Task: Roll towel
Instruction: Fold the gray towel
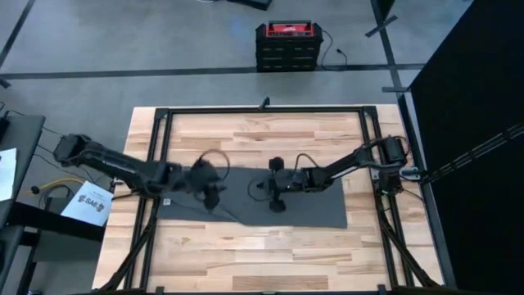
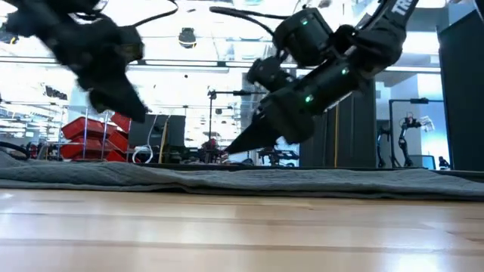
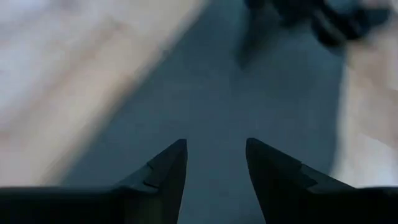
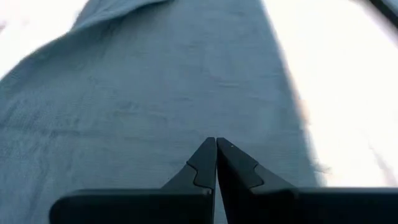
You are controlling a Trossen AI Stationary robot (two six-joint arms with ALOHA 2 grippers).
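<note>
From above, one dark grey towel (image 1: 286,201) is lying flat across the middle of the wooden table (image 1: 262,254), and two arms are reaching in over it: the left gripper (image 1: 214,197) is hanging over the towel's left end, while the right gripper (image 1: 277,201) is hanging over the towel's middle. One red and black box (image 1: 286,45) is sitting on the floor beyond the table's far edge. From table height, the towel (image 2: 249,180) is lying as one low, rumpled strip across the table (image 2: 242,234), with both grippers above it and neither touching the cloth; the right gripper (image 2: 236,143) is pointing down at a slant. From the left wrist, its two fingers are standing spread apart over the towel (image 3: 211,106), holding nothing. From the right wrist, its two fingers are pressed together tip to tip over the towel (image 4: 174,93), pinching nothing.
</note>
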